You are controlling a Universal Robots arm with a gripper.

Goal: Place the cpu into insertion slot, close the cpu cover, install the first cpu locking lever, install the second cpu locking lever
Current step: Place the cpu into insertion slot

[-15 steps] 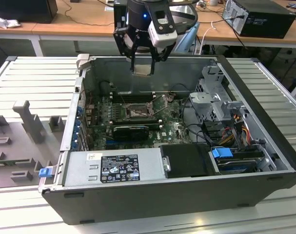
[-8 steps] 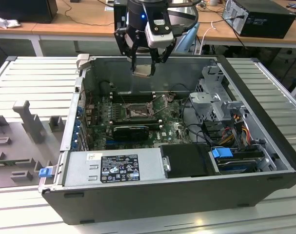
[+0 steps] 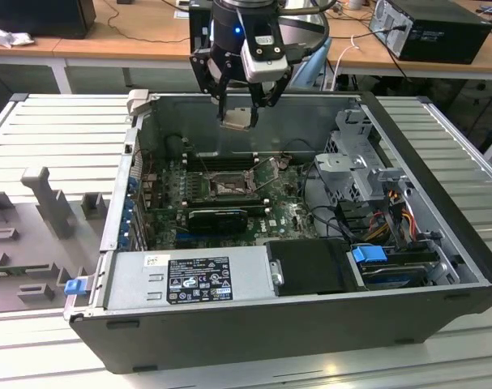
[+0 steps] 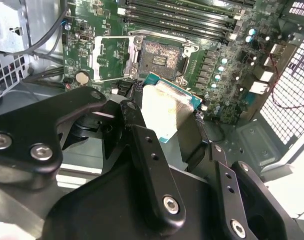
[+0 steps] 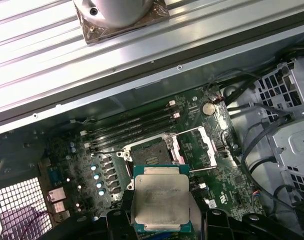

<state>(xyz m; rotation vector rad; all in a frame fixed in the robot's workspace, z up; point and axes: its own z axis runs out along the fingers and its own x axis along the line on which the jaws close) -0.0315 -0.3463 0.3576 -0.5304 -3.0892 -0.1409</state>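
The gripper (image 3: pixel 237 117) hangs above the open computer case (image 3: pixel 310 332), its fingers (image 4: pixel 144 147) closed on the cpu (image 5: pixel 161 200), which is held tilted in the air. Below, the insertion slot (image 5: pixel 150 152) lies bare, with the cpu cover (image 5: pixel 210 147) swung open beside it.

The cpu (image 5: pixel 160 202) hangs above the insertion slot (image 5: pixel 150 152), apparently not touching.

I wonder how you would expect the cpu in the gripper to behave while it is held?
The cpu looks a thin, rigid plate, so it probably won't flex. Its smooth metal face may be slippery in the gripper. Small and flat, it is likely light, so a knock might tilt it.
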